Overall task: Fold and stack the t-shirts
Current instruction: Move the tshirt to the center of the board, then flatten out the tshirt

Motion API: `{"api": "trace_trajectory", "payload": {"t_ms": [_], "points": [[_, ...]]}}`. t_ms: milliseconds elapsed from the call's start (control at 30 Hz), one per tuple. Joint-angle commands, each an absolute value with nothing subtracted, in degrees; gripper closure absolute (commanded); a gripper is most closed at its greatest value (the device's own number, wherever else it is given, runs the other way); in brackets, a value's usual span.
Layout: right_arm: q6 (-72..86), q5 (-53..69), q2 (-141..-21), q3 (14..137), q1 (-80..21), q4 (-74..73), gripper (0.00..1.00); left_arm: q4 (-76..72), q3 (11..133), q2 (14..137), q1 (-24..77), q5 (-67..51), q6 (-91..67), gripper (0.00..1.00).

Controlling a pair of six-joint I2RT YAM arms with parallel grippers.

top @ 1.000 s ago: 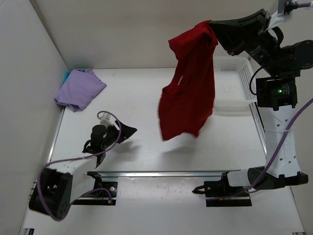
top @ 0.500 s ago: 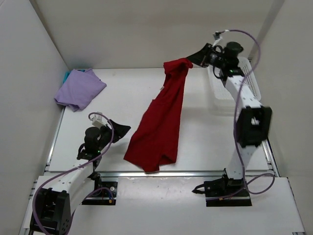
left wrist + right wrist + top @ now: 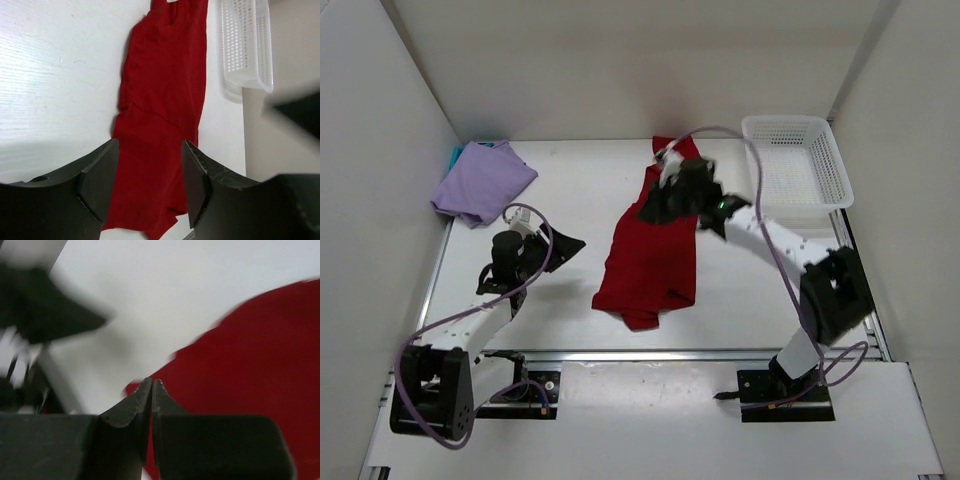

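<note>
Long, rumpled red t-shirt, soft cloth

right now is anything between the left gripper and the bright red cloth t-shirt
Nothing visible: only bare white table lies between the open left gripper and the bright red cloth t-shirt. The shut right gripper is over the shirt's far half, off that path.

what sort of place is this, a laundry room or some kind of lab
Most likely a robot test bench, not a home: the left arm and right arm are bolted to a white table boxed in by bare white walls, with a red t-shirt and a mesh basket laid out.
</note>
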State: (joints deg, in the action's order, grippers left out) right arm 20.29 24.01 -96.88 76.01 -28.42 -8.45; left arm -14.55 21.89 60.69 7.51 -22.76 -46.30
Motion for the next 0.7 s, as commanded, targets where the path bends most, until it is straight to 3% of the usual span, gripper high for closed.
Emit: {"api": "trace_trajectory", "payload": {"t_ms": [0, 133, 300, 533, 667], "points": [[14.1, 20.2, -89.9, 64.1, -40.3, 0.1, 0.96, -16.0, 23.6, 63.0, 6.9, -28.6, -47.7, 0.38], [1.9, 9.1, -94.4, 65.8, -57.4, -7.3, 0.82, -19.3, 22.0, 63.8, 6.0, -29.9, -49.8, 0.37], [-3.5, 3.5, -100.0, 68.7, -65.0, -7.2, 0.59, -18.1, 22.1, 62.8, 0.0, -34.1, -51.1, 0.37], [-4.1, 3.1, -104.6, 68.7, -64.8, -3.3, 0.51, -20.1, 22.5, 62.8, -14.7, -40.2, -55.2, 0.38], [-5.1, 2.0, -108.0, 71.6, -64.6, -4.1, 0.51, -20.2, 22.8, 62.5, -15.8, -39.4, -54.8, 0.37]]}}
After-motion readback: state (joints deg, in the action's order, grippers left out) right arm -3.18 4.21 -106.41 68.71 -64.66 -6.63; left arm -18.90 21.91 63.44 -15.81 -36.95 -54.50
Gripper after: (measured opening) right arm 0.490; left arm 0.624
